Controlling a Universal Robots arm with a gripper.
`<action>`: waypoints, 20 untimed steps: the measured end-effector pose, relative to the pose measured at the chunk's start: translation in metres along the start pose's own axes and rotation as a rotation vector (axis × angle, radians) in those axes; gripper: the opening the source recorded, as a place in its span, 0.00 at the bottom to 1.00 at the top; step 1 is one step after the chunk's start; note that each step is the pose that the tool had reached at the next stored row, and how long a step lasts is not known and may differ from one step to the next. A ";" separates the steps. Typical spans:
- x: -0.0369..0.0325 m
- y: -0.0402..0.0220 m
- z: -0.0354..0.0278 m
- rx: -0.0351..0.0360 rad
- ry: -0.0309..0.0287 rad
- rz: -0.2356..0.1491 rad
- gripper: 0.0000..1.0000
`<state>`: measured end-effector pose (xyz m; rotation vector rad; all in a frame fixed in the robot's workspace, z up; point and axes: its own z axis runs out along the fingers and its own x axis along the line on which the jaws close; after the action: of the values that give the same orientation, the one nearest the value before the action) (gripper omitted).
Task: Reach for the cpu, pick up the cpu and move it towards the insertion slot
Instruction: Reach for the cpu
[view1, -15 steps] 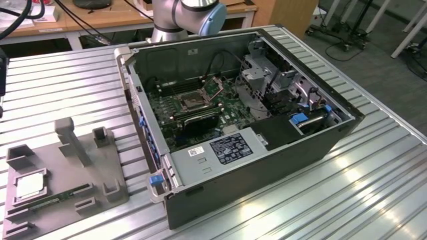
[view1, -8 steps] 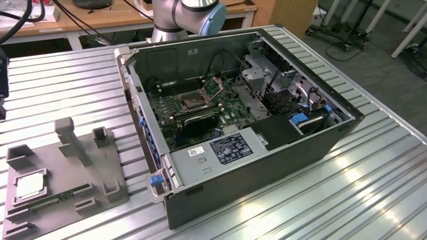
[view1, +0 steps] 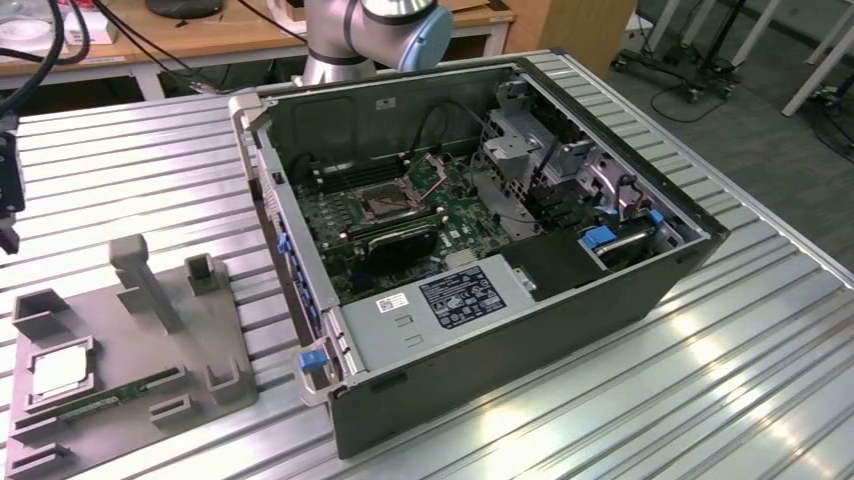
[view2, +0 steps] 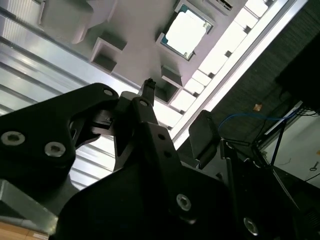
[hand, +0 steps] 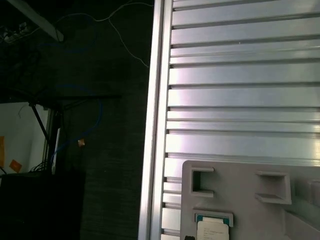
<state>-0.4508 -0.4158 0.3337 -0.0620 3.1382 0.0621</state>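
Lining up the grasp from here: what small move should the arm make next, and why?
Probably ease the gripper closer to the cpu, centring over it. The cpu lies untouched in its recess of the grey tray, and in the second wrist view the open gripper holds nothing and sits clear of it.

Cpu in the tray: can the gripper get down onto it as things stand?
Probably yes. The cpu lies uncovered, face up, in its recess of the grey tray, and the gripper hangs above the tray, fingers apart and empty, with nothing in between.

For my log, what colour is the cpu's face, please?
Silvery-white; the cpu shows best in the second wrist view.
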 end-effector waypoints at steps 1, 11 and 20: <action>0.0005 -0.0005 0.0019 -0.0001 -0.0001 -0.001 0.55; 0.0011 -0.0013 0.0073 0.0001 -0.0004 -0.002 0.68; 0.0012 -0.0013 0.0075 0.0000 -0.0005 -0.002 0.68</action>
<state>-0.4519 -0.4168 0.3261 -0.0655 3.1376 0.0621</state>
